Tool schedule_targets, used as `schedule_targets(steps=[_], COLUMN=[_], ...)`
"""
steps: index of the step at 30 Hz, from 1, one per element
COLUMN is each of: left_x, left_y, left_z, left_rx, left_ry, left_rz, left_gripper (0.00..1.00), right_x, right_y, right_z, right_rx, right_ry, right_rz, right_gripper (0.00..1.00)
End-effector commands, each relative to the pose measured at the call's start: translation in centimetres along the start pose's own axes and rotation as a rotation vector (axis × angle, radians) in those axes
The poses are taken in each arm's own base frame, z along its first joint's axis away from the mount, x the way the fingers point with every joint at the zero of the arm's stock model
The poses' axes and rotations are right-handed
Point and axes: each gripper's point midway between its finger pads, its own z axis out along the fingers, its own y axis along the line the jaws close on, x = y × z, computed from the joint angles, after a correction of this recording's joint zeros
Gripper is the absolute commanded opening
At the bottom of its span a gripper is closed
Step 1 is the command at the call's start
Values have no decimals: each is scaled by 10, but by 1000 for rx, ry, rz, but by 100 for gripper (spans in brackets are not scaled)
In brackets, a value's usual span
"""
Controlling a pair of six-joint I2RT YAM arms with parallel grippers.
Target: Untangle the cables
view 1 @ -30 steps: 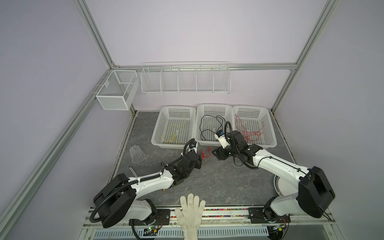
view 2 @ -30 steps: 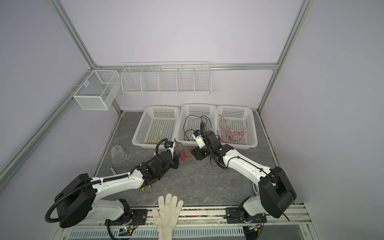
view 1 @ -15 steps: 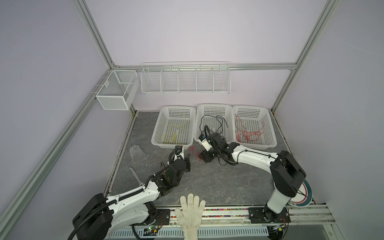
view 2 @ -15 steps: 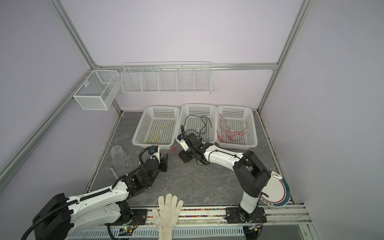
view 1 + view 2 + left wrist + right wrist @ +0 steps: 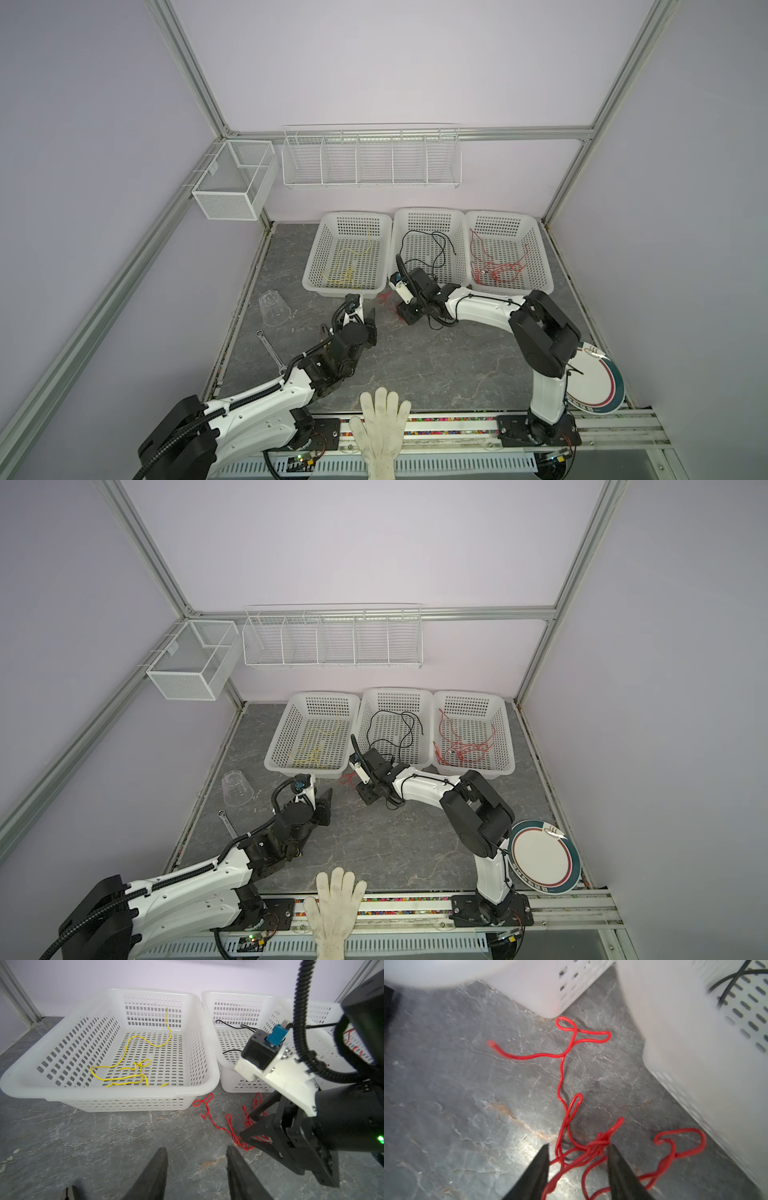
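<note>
Three baskets (image 5: 345,289) are sitting on the worktop (image 5: 436,365) — holding one yellow cable (image 5: 140,1064), one black cable (image 5: 436,253) — with two red tangles (image 5: 494,268), one cup (image 5: 273,307), one wrench (image 5: 270,351), one glove (image 5: 382,428) and one plate (image 5: 594,386).

Three baskets are set side by side along the back of the table (image 5: 436,374): left basket (image 5: 349,215), middle basket (image 5: 428,211), right basket (image 5: 498,214). A cable is laid in each: left-basket cable (image 5: 347,272), middle-basket cable (image 5: 436,249), right-basket cable (image 5: 494,268). A loose cable (image 5: 560,1076) is spread on the table just before the gap between left and middle baskets, straddled by the right gripper (image 5: 578,1147). The left gripper (image 5: 196,1151) is held nearer the front. A cup (image 5: 274,307) and wrench (image 5: 270,351) are placed left, a plate (image 5: 594,386) front right, a glove (image 5: 384,428) at the front edge.
</note>
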Motion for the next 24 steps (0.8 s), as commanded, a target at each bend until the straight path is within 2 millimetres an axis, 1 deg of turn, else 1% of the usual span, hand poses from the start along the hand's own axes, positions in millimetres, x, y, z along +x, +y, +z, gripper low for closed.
schedule_targets(steps=[1, 2, 5, 9, 12, 16, 18, 19, 21, 23, 24], left_x=[-2, -2, -2, -2, -1, 0, 0, 0, -2, -4, -5], left_y=[7, 7, 7, 8, 7, 6, 6, 6, 6, 5, 4], left_z=[-1, -1, -1, -1, 0, 1, 1, 1, 1, 1, 1], left_rx=[-23, -24, -24, -27, -27, -25, -25, -25, -25, -18, -17], left_ry=[-16, -17, -17, -18, -15, -16, -18, -21, -27, -37, -42], left_rz=[-5, -6, -6, -4, -4, -5, -5, -5, -6, -5, -5], left_gripper=[47, 47, 47, 47, 47, 47, 47, 47, 48, 48, 48], right_x=[2, 1, -1, -6, -11, -23, -29, -32, -36, -38, -37], right_y=[-1, -3, -7, -9, -9, -8, -13, -18, -35, -57, -67], right_z=[-3, -5, -15, -33, -56, -98, -123, -136, -160, -184, -192], right_rx=[32, 43, 68, 79, 83, 84, 116, 147, 232, 336, 374], right_ry=[12, 8, -8, -33, -66, -152, -204, -233, -278, -318, -330], right_rz=[-6, -6, -11, -19, -19, -22, -24, -21, -7, 19, 32], right_gripper=[27, 21, 7, 7, 7, 7, 6, 6, 6, 6, 6])
